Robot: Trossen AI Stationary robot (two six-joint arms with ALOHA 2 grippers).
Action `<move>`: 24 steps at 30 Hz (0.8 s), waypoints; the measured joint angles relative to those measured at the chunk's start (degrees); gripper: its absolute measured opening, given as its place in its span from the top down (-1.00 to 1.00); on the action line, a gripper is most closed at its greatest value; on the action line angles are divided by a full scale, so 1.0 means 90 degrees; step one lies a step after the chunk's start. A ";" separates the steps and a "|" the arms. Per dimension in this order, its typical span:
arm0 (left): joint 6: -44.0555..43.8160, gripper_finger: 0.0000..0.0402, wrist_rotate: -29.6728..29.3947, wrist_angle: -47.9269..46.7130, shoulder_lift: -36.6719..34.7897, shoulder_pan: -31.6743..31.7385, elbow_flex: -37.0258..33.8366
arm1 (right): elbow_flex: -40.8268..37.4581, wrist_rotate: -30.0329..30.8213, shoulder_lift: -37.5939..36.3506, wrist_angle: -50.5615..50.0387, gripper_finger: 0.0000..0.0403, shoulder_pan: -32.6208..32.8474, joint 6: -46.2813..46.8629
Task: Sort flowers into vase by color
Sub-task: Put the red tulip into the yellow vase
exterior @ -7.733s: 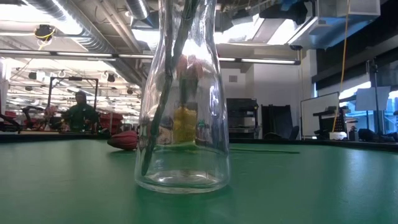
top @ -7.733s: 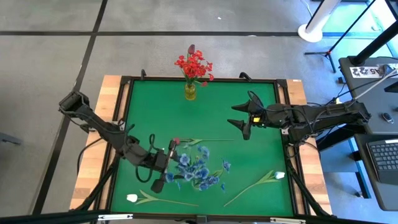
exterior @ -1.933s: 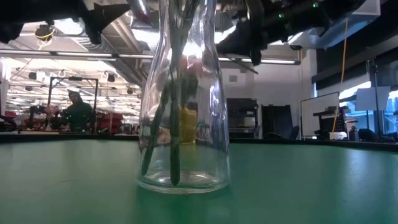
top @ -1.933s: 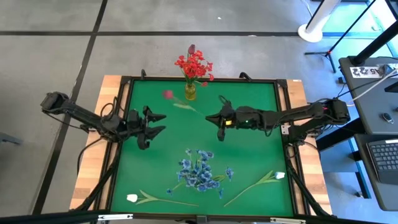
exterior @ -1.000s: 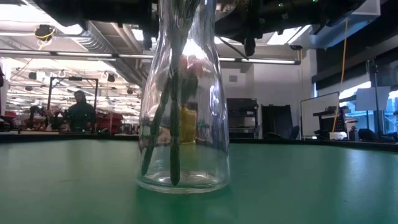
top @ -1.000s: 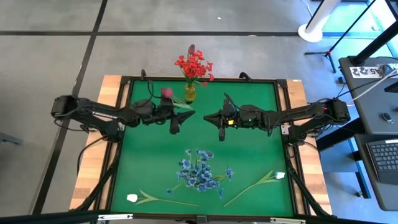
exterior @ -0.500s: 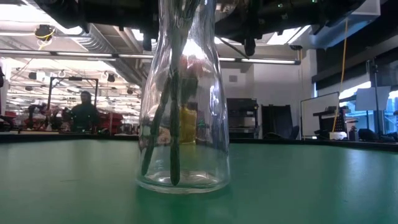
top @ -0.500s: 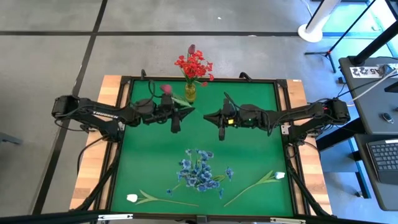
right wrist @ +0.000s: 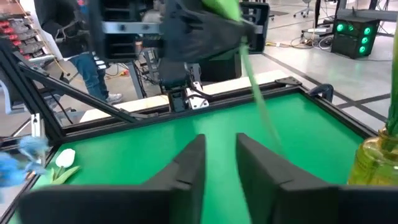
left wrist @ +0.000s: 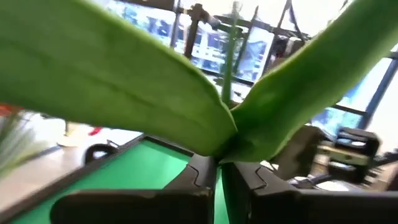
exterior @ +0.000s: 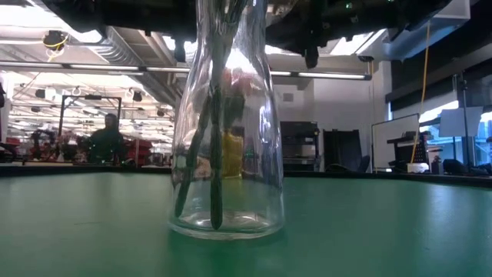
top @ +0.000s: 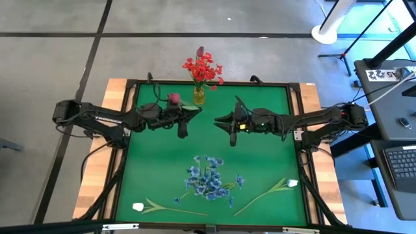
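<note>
The dark red rosebud (top: 173, 98) is up in the air near the yellow vase (top: 198, 97), which holds red sprays (top: 203, 67). My left gripper (top: 194, 111) is shut on its stem. My right gripper (top: 217, 119) faces it from the right, narrowly open; the stem's lower part (right wrist: 258, 106) runs down toward one finger. Blue sprays (top: 208, 179) cluster mid-table. In the low view a clear glass vase (exterior: 227, 115) holds green stems. Two white tulips (top: 138, 207) (top: 292, 183) lie flat on the mat. My left gripper pinches the rosebud's stem where its two leaves fork (left wrist: 225, 149), between both fingertips (left wrist: 199, 174). The fingers come level from the table's left. The flower is lifted clear, its bud up and its stem slanting down toward my right gripper. My right gripper: whether a finger (right wrist: 267, 162) touches the stem's lower end cannot be told.
A black frame (top: 130, 130) rims the green mat. The yellow vase stands just beyond both grippers at the far edge. People and equipment show in the room behind the table.
My left gripper has shut on the rosebud's stem beside the yellow vase. Both arms have moved from where they were.
</note>
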 joint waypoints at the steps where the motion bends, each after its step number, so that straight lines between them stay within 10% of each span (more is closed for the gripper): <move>1: 0.0048 0.98 -0.0046 -0.0109 -0.0081 0.0003 0.0000 | 0.0009 0.0034 -0.0100 -0.0144 0.49 0.0005 -0.0027; 11: 0.0873 0.99 -0.1309 -0.1759 -0.1442 0.0049 0.0000 | 0.0006 0.0705 -0.1430 -0.1728 -0.20 0.0005 -0.0370; 24: 0.1462 1.00 -0.1969 -0.4822 -0.1550 0.0977 0.1601 | -0.0004 0.2127 -0.1735 -0.2477 -0.16 -0.0002 -0.0842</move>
